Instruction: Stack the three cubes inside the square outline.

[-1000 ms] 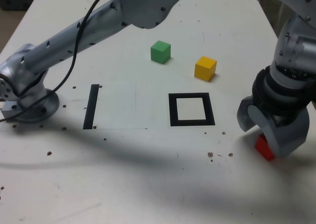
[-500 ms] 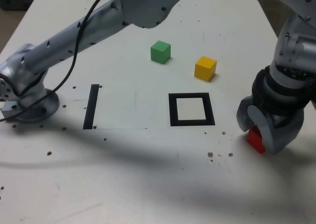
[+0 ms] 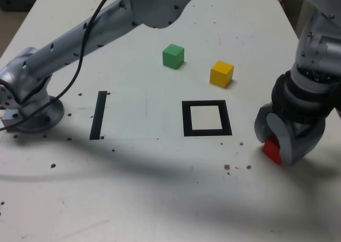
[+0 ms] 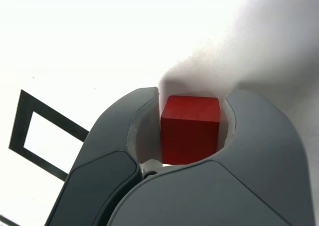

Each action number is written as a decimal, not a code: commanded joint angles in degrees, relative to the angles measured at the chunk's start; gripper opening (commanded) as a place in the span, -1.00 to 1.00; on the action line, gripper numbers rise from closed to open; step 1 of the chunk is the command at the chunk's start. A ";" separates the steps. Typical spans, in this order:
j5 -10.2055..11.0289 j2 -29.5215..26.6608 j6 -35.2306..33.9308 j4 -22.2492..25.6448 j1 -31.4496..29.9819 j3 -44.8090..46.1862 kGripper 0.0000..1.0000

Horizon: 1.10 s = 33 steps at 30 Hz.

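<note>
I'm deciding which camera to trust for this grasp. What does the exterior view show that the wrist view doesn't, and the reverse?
Only the exterior view shows the green cube, the yellow cube, all of the straight black strip, the arm's base and the whole table. Only the wrist view shows, up close, both pincer jaws pressed against opposite faces of the red cube. Both show the pincer, the red cube between its jaws and the square outline, though the wrist view cuts the outline off.
</note>
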 commanded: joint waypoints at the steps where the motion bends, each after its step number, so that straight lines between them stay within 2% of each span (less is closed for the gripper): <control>1: -0.16 -0.82 0.05 0.62 0.32 0.56 -0.53; 6: -0.56 -3.98 -2.15 1.38 1.11 3.67 -0.55; 13: -1.33 -12.48 -9.79 0.70 5.26 14.83 -0.55; 20: -0.70 -20.73 -17.67 -0.92 7.17 24.14 -0.55; 27: -2.88 -25.75 -29.04 -3.33 7.62 30.87 -0.56; 33: -2.79 -28.54 -38.34 -3.95 8.77 36.17 -0.56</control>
